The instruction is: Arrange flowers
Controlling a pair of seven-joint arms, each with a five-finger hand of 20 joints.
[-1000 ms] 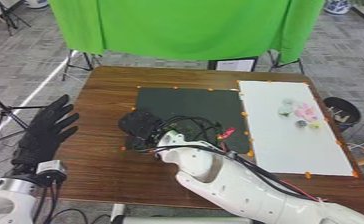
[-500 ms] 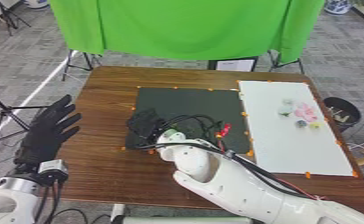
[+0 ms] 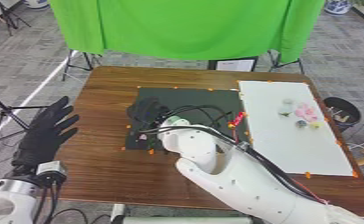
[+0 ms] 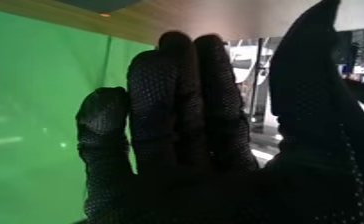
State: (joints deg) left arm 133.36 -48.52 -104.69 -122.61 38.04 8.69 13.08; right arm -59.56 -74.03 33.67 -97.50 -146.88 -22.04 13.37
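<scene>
In the head view my right hand (image 3: 146, 111) is over the left part of the dark mat, with cables and the white wrist behind it. The right wrist view shows the same hand (image 4: 192, 125) with fingers straight, the thumb held apart and nothing in its grasp. My left hand (image 3: 42, 134) stands raised beside the table's left edge, fingers straight. Several small flowers lie on the white board at the right: a pink one (image 3: 305, 111), a pale one (image 3: 286, 110) and a yellowish one (image 3: 316, 124).
The dark mat (image 3: 196, 97) and the white board (image 3: 281, 145) lie side by side on the brown table (image 3: 103, 100), edged with orange marks. A black bin (image 3: 342, 111) stands off the table's right edge. A green cloth (image 3: 187, 30) hangs behind.
My right hand first moved slightly to the right, then lifted a little toward the mat's far side, its forearm shifting right. The left hand and the flowers have stayed in place.
</scene>
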